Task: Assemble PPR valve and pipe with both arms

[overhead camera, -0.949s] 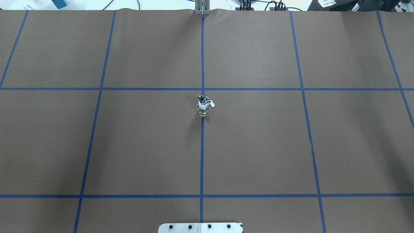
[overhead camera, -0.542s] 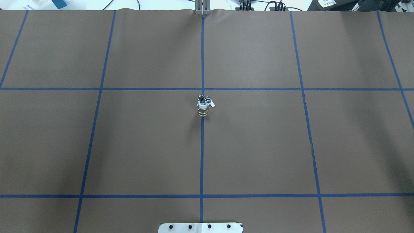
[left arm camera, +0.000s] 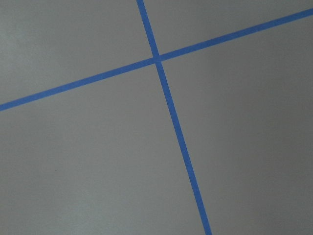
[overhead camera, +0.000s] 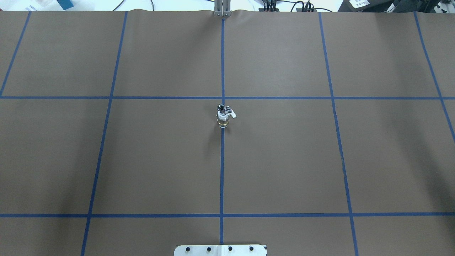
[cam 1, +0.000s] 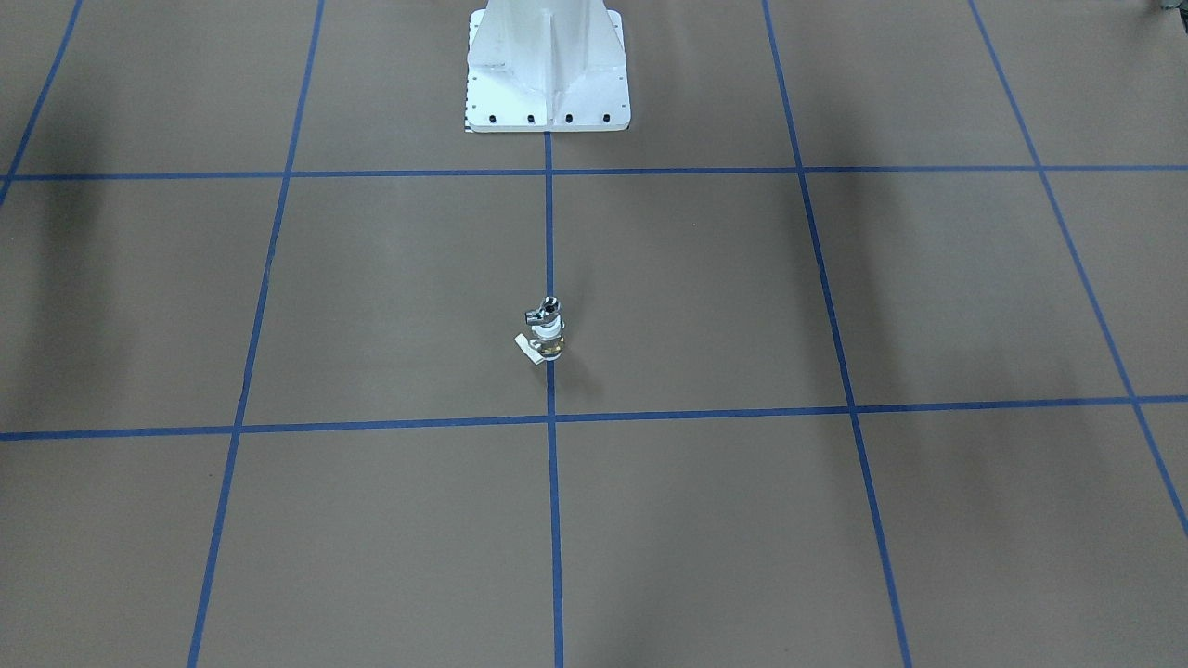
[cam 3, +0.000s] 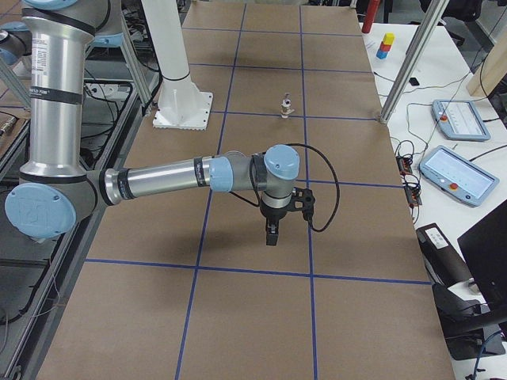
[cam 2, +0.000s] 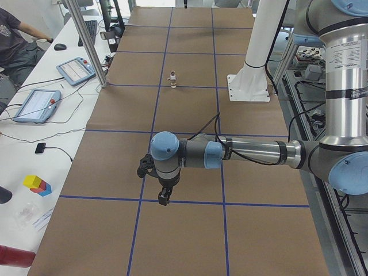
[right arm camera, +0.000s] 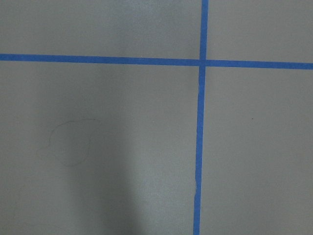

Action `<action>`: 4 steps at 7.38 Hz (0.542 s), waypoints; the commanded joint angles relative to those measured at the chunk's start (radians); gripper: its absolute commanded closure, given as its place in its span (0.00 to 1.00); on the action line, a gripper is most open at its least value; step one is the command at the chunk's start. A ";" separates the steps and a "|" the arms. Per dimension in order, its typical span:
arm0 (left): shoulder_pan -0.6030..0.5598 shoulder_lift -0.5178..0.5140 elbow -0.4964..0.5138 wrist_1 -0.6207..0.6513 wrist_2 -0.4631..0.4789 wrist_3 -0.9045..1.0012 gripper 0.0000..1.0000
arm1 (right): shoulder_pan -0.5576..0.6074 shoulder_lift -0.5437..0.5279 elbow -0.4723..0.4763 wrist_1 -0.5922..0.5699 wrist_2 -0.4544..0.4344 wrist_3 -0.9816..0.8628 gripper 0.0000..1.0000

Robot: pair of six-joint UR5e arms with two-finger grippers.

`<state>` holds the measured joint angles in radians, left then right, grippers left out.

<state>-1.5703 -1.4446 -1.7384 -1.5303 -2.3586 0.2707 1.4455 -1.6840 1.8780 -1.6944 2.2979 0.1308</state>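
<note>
The PPR valve (overhead camera: 223,120), white with a brass middle and a pale lever tab, stands upright on the centre blue line. The silver pipe (overhead camera: 221,107) sits on its top end, joined to it. The pair also shows in the front view (cam 1: 546,329) and both side views, small. My left gripper (cam 2: 163,198) hangs over the table far from them, seen only in the left side view. My right gripper (cam 3: 271,236) likewise shows only in the right side view. I cannot tell whether either is open or shut. Both wrist views show only brown paper and blue tape.
The white pedestal (cam 1: 546,65) stands at the robot's side of the table. An aluminium post (overhead camera: 222,9) is at the far edge. Teach pendants (cam 2: 35,104) and coloured blocks (cam 2: 37,184) lie on the side bench. A person (cam 2: 14,34) sits there.
</note>
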 commanded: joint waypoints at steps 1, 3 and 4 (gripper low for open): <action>-0.008 0.001 -0.006 -0.001 -0.010 -0.050 0.00 | 0.004 -0.002 0.000 0.001 0.000 0.004 0.00; -0.013 0.003 -0.021 0.001 -0.011 -0.051 0.00 | 0.010 -0.002 0.006 0.001 -0.002 0.027 0.00; -0.013 0.004 -0.029 0.001 -0.011 -0.051 0.00 | 0.009 -0.002 0.006 0.001 -0.003 0.029 0.00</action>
<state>-1.5819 -1.4417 -1.7567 -1.5299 -2.3696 0.2209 1.4543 -1.6853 1.8828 -1.6936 2.2962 0.1512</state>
